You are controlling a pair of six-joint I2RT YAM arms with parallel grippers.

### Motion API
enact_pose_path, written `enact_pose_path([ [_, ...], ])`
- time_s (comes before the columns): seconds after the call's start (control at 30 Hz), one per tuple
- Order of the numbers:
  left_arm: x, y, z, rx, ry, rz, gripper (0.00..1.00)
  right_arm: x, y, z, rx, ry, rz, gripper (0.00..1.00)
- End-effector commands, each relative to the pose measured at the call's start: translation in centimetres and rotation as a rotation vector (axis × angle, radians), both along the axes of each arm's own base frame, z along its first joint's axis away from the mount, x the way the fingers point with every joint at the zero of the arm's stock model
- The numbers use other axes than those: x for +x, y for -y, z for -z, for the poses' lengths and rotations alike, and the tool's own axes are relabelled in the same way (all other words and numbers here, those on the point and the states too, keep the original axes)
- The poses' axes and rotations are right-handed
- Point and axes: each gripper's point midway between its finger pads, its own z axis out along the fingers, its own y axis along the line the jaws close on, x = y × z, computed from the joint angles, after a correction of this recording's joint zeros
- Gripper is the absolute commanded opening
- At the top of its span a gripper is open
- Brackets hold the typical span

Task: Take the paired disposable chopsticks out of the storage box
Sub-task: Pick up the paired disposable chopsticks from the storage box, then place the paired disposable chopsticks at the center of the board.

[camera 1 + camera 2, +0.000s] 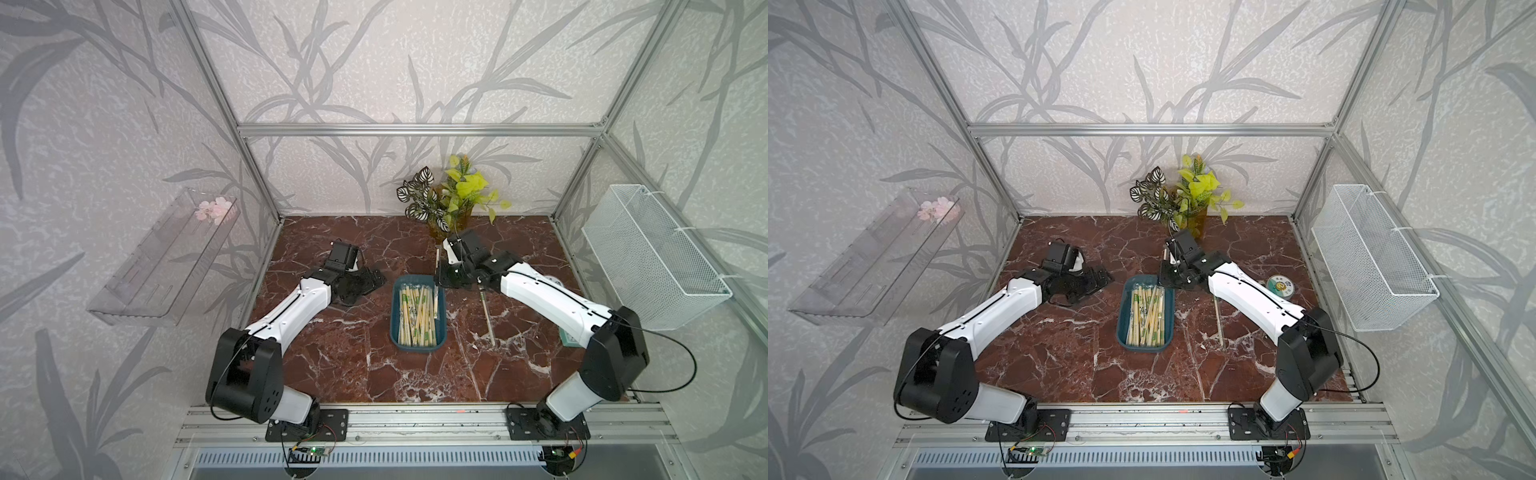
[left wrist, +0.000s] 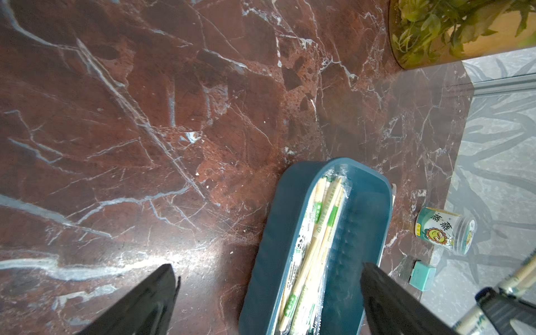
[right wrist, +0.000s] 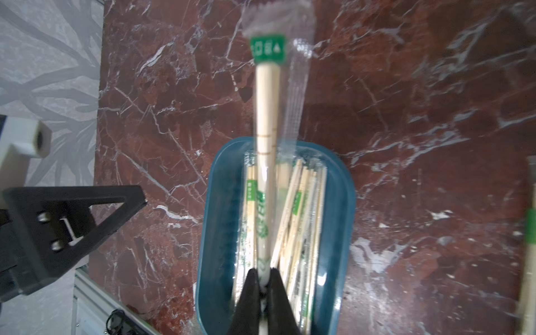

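Observation:
The teal storage box [image 1: 394, 316] [image 1: 1122, 320] lies mid-table, filled with wrapped paired disposable chopsticks [image 1: 415, 316] [image 1: 1146, 318] [image 3: 301, 208]. My right gripper [image 1: 438, 279] [image 3: 262, 280] hovers over the box's far right corner, shut on one wrapped pair [image 3: 266, 101]. That pair is lifted above the pile and its green-marked end reaches past the box's rim [image 3: 345, 217]. My left gripper [image 1: 368, 281] [image 2: 267, 265] stands open just left of the box's far end, holding nothing. Another wrapped pair [image 1: 487, 318] lies on the table right of the box.
A potted plant [image 1: 451, 199] stands at the back wall. A round tin [image 1: 1280, 286] and a small teal box [image 2: 423, 274] sit at the right, behind my right arm. A white wire basket [image 1: 652, 257] hangs on the right wall, a clear shelf [image 1: 162, 257] on the left.

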Motion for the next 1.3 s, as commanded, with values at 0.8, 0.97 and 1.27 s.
enact_pose_path([
  [0.8,-0.4,2.7,-0.3,0.025,0.007,0.045,1.0,-1.7,13.8,10.0,-0.548,-0.161,0.02,0.03],
  [0.97,-0.3,2.8,-0.1,0.026,0.003,0.048,1.0,-2.4,14.3,12.0,-0.581,-0.212,0.018,0.02],
  [1.27,0.0,3.1,0.2,0.02,-0.006,0.054,1.0,-2.9,14.5,14.7,-0.595,-0.276,0.028,0.04],
])
